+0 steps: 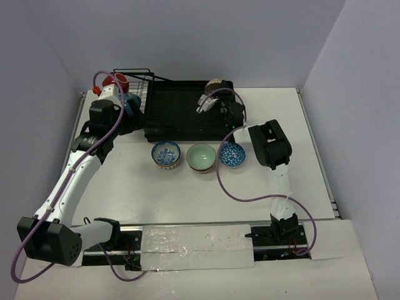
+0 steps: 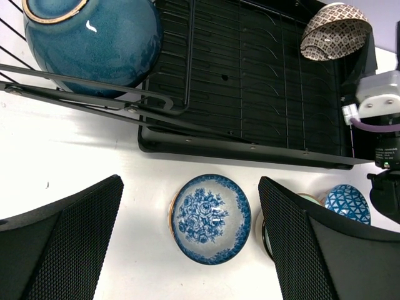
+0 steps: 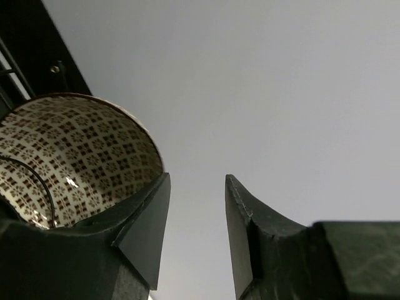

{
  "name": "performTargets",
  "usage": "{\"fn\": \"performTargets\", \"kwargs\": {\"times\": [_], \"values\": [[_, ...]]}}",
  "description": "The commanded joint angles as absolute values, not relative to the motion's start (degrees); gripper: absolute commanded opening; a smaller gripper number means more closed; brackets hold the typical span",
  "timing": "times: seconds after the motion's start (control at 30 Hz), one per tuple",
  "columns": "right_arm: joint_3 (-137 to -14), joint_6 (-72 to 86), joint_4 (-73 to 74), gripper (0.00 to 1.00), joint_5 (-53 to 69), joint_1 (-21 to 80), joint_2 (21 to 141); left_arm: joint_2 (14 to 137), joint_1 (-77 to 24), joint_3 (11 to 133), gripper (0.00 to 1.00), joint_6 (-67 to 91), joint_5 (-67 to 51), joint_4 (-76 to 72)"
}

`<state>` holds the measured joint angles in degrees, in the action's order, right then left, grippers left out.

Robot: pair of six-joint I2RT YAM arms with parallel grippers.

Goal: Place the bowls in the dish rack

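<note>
The black dish rack lies at the back of the table, with its wire basket at the left end. A brown patterned bowl stands on edge at the rack's far right. A dark blue bowl and a red-brown bowl sit in the basket. Three bowls stand in a row in front of the rack: blue floral, pale green, blue geometric. My left gripper is open above the rack's left end. My right gripper is open and empty, with the patterned bowl just outside its left finger.
My right arm reaches over the rack's right end. The blue geometric bowl shows beyond my left gripper's right finger, which hides most of the green bowl. Walls close in the table at the back and on both sides.
</note>
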<state>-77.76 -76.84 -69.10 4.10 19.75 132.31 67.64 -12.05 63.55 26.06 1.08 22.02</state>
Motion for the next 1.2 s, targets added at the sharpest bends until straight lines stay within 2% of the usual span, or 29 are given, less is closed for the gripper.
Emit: {"fn": "performTargets", "kwargs": {"times": [0.0,0.1,0.23,0.27,0.37,0.43,0.47,0.53,0.7,0.77,0.87,0.97,1.17], "values": [[-74.4,-73.1,-78.1,0.48,1.6,20.1,124.4,65.1,-11.7,62.9,0.95,26.5,-0.8,19.2],[-69.9,-68.7,-78.5,0.52,-1.7,20.0,118.2,64.3,-11.7,62.8,0.96,26.5,-1.5,19.0],[-62.8,-55.3,-74.0,0.58,-8.5,20.0,106.6,63.5,-11.7,62.8,0.97,26.5,-1.8,19.1],[-60.7,-51.5,-71.7,0.64,-10.4,20.0,101.0,63.5,-11.6,62.9,0.97,26.4,-1.9,19.4],[-58.2,-35.6,-55.3,0.82,-19.5,20.0,90.2,64.0,-11.6,63.5,0.98,26.4,-2.4,20.6],[-56.3,-24.0,-47.0,0.84,-23.2,20.2,82.3,63.9,-11.4,63.8,0.98,26.2,-2.5,21.1],[-56.3,-18.8,-37.3,0.86,-24.3,20.1,79.8,63.7,-11.3,63.8,0.99,26.2,-2.4,21.1],[-56.1,-6.8,-27.5,0.86,-25.3,19.8,73.8,63.5,-11.3,63.9,0.99,26.0,-2.4,21.3],[-58.4,18.6,3.3,0.86,-26.9,19.3,68.1,63.2,-11.4,64.0,0.99,25.8,-2.2,21.6],[-58.6,22.7,11.7,0.85,-25.0,19.2,67.4,63.1,-11.3,64.0,0.99,25.7,-2.4,21.8],[-57.2,28.2,19.6,0.84,-20.2,18.9,67.4,62.9,-11.4,63.8,0.99,25.7,-2.5,21.7],[-53.0,31.6,21.2,0.81,-13.2,17.8,67.9,62.7,-11.3,63.3,0.99,25.7,-2.4,21.7],[-48.3,34.1,21.4,0.75,-7.0,16.1,73.1,62.8,-11.4,63.1,0.99,25.5,-2.4,21.7]]}}
